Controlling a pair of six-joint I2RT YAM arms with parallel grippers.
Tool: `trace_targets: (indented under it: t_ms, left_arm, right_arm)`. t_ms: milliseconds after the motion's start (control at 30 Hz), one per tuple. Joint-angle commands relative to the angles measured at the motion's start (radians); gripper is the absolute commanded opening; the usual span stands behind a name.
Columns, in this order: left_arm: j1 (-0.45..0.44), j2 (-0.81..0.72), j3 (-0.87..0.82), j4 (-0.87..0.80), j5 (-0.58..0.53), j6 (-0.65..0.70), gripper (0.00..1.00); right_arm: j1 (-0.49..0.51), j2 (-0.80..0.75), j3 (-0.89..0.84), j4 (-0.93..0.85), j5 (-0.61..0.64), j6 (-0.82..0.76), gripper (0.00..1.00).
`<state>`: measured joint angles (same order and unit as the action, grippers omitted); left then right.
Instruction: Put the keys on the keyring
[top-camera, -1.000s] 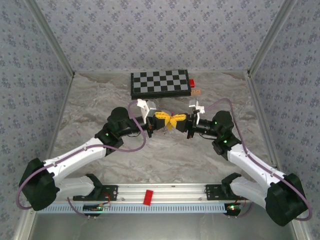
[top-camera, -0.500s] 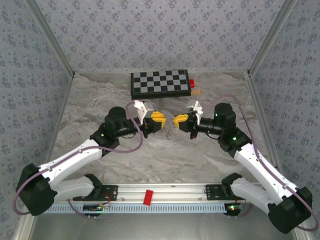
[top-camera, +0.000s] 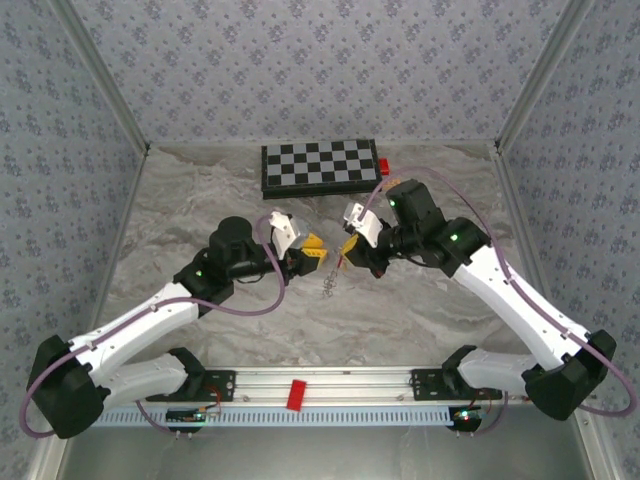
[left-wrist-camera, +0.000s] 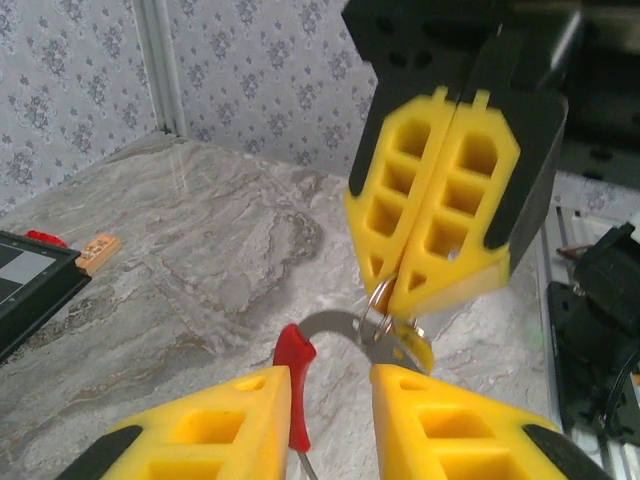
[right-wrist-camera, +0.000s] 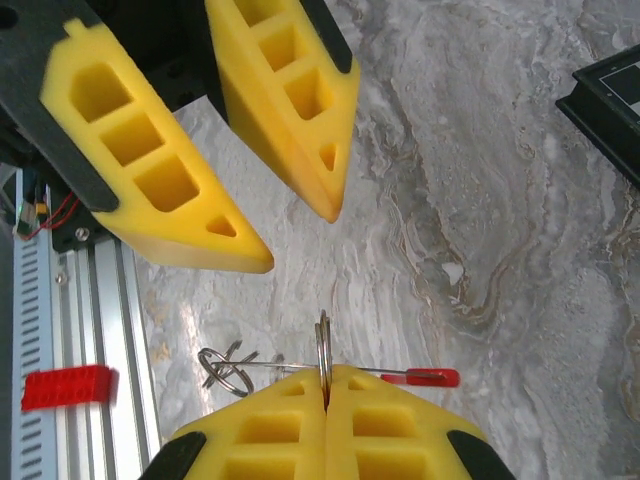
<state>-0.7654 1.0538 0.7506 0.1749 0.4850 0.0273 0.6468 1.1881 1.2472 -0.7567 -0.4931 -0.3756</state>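
My right jaws are pinched shut on the keyring (left-wrist-camera: 337, 322), high over the bench (left-wrist-camera: 200, 230). My left jaws stand apart, with its red section (left-wrist-camera: 293, 380) between them, not yet gripped.

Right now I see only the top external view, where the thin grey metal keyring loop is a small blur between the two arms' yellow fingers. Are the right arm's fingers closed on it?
Observer: Yes. The right wrist view shows the right fingers shut on a small silver ring, which seems linked to the thin grey loop.
Operator: Before I move the left arm, are its fingers open, and how do they stand to the loop?
Observer: In the left wrist view, the left fingers stand apart, and the loop's short red section shows in the gap between them. I cannot judge contact.
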Motion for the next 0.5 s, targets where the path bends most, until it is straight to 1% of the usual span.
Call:
trace_targets:
  t_ms: [0,133,467]
  left_arm:
    - [0.004,0.011,0.005,-0.014,0.029,0.051,0.28]
    - [0.003,0.03,0.01,-0.006,0.052,0.045,0.3]
    - [0.003,0.064,0.027,0.01,0.118,0.035,0.31]
  right_arm:
    - [0.0,0.008,0.065,-0.144,0.007,-0.081,0.0]
    - [0.009,0.034,0.08,-0.16,-0.002,-0.097,0.0]
    - [0.034,0.064,0.082,-0.129,-0.007,-0.098,0.0]
